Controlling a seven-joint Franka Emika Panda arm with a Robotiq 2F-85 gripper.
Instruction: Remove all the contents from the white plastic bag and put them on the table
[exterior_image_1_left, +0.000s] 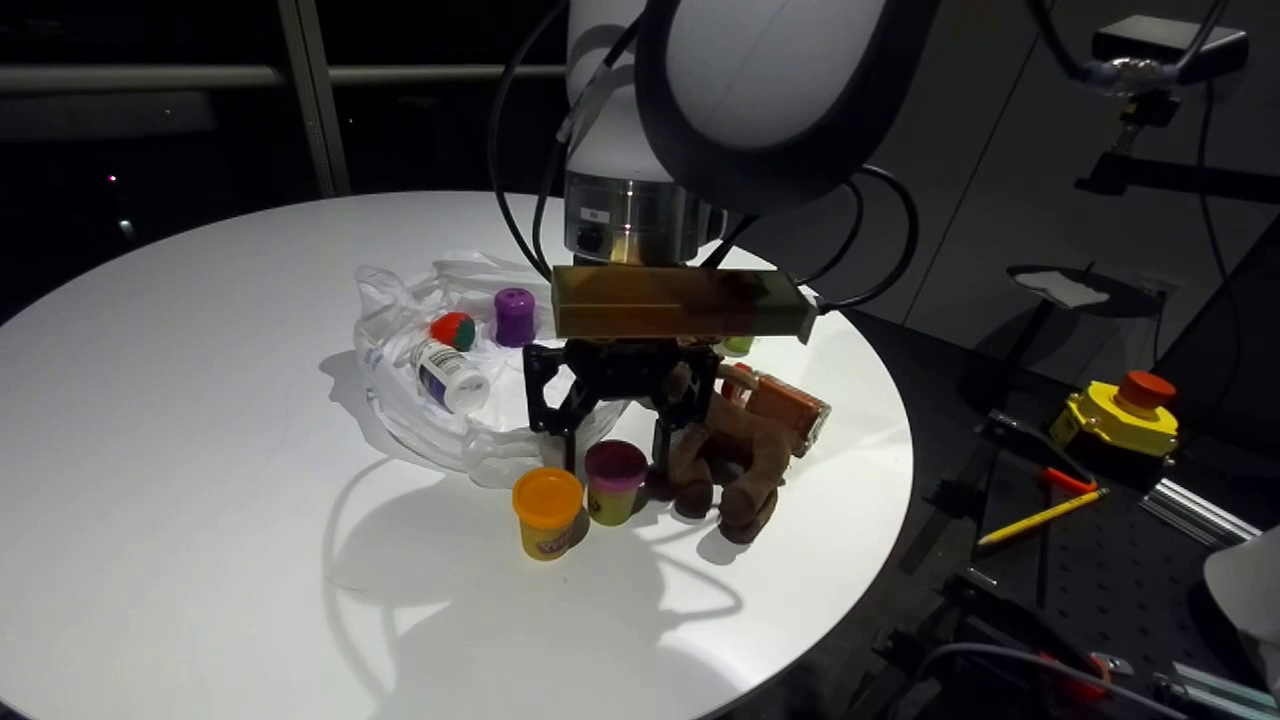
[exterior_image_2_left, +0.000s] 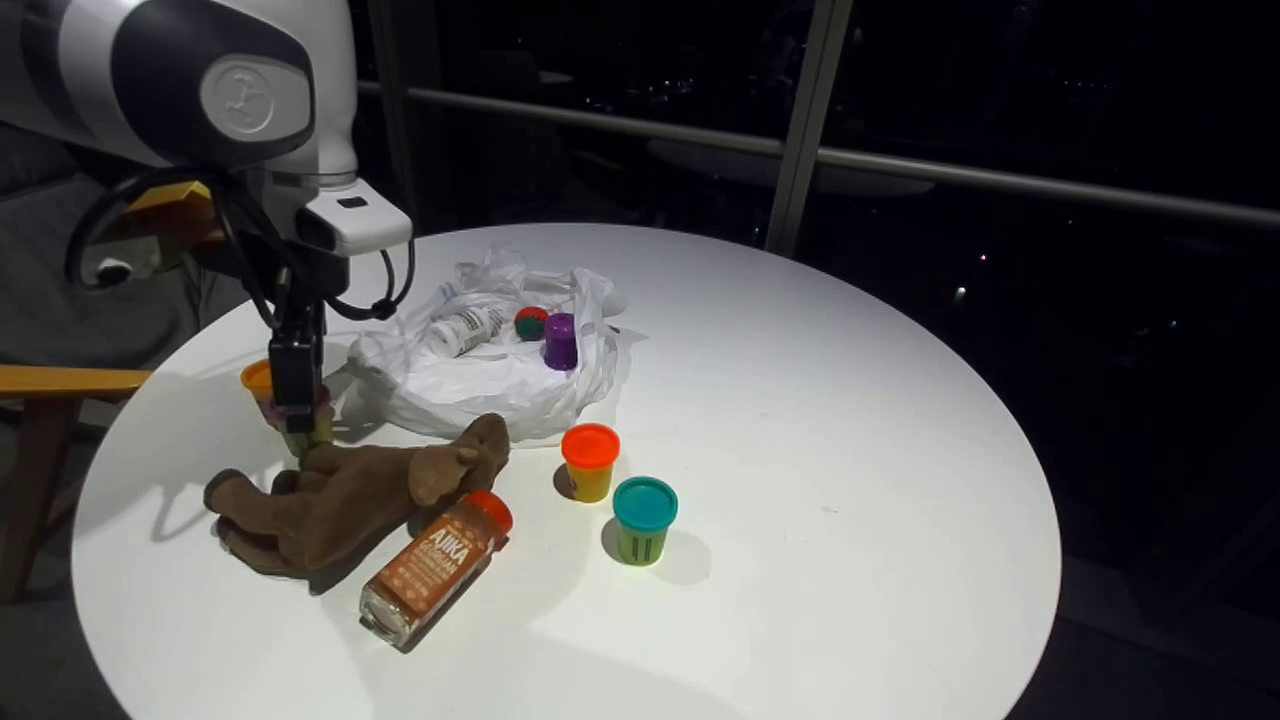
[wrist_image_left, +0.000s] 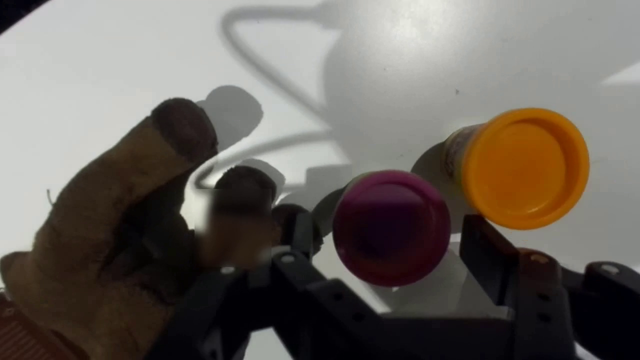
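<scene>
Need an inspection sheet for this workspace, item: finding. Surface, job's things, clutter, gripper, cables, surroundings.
Surface: white table, shadows and a few small specks on it.
Still in bag: white plastic bag slumped; white bottle on its side, upright purple container, red-and-green piece.
Out, lying: brown plush toy, AJIKA jar.
Out, upright: orange-lidded tub, magenta-lidded tub, red-lidded tub, teal-lidded tub.
Clutter: yellow pencil on the black surface beside the table.
Gripper: gripper open, fingers either side of the magenta-lidded tub, gaps showing in the wrist view.
Cables: black cables looping loosely beside the arm.
Surroundings: yellow-and-red stop button; dark windows.
</scene>
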